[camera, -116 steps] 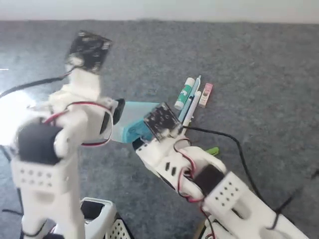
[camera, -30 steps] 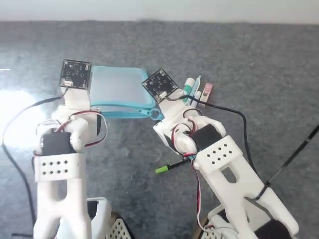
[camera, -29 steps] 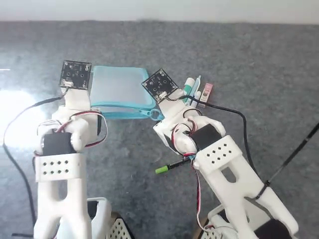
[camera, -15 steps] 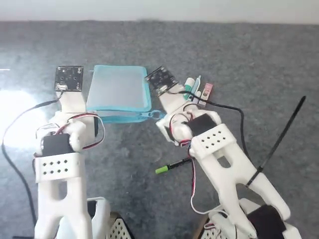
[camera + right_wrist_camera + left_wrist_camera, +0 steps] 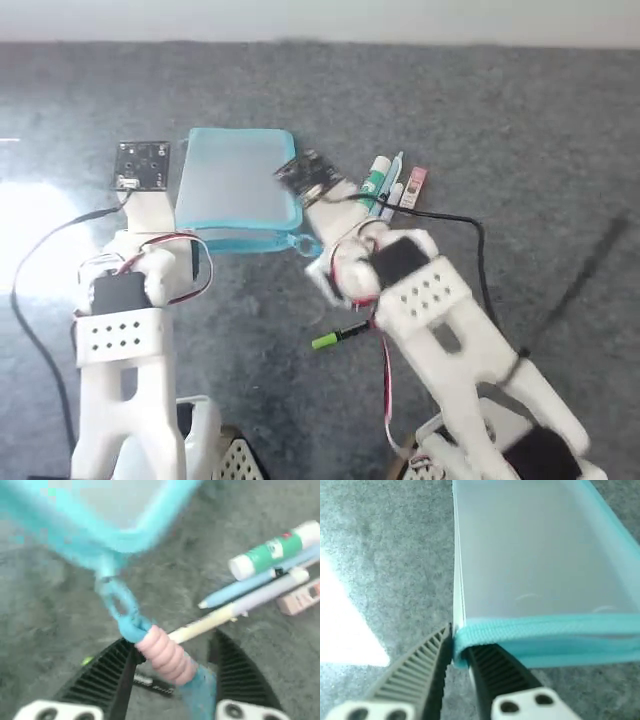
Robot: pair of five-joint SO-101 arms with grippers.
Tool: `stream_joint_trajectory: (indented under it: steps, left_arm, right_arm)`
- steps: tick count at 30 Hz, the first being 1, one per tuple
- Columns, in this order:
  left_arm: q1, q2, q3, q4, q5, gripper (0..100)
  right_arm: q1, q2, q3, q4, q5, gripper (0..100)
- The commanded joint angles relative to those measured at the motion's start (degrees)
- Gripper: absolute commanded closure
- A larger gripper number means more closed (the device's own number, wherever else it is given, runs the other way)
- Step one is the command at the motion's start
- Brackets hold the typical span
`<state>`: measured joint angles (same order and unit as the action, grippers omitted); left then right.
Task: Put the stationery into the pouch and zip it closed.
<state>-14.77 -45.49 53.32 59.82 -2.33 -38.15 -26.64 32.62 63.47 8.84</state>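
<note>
Pouch [image 5: 235, 180] lies flat, its zippered edge running side to side nearest the arms — left gripper [image 5: 457, 642] pinches one corner; right gripper [image 5: 172, 642] stands spread, pink-beaded pull [image 5: 165, 656] between its fingers.

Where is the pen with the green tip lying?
In the high view, the green-tipped pen lies on the grey mat against the right arm, closer to the arms' bases than the pouch and apart from the other stationery.
</note>
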Motion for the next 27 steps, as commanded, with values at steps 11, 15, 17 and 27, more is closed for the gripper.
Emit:
stream_joint_trajectory:
  steps: [11,15,17,27]
  left_arm:
    - [0.5,-1.1,3.5,-4.5,1.5,99]
    - [0.5,-1.1,3.5,-4.5,1.5,99]
    - [0.5,-1.1,3.5,-4.5,1.5,99]
    - [0.4,-1.1,3.5,-4.5,1.5,99]
  right_arm:
    - [13.2,-22.0,-2.3,12.4,6.9,65.2]
    - [21.7,-12.9,2.2,4.4,6.9,65.2]
    - [22.3,-6.9,2.7,1.0,6.6,65.2]
    - [22.5,11.7,1.6,3.0,-9.0,65.2]
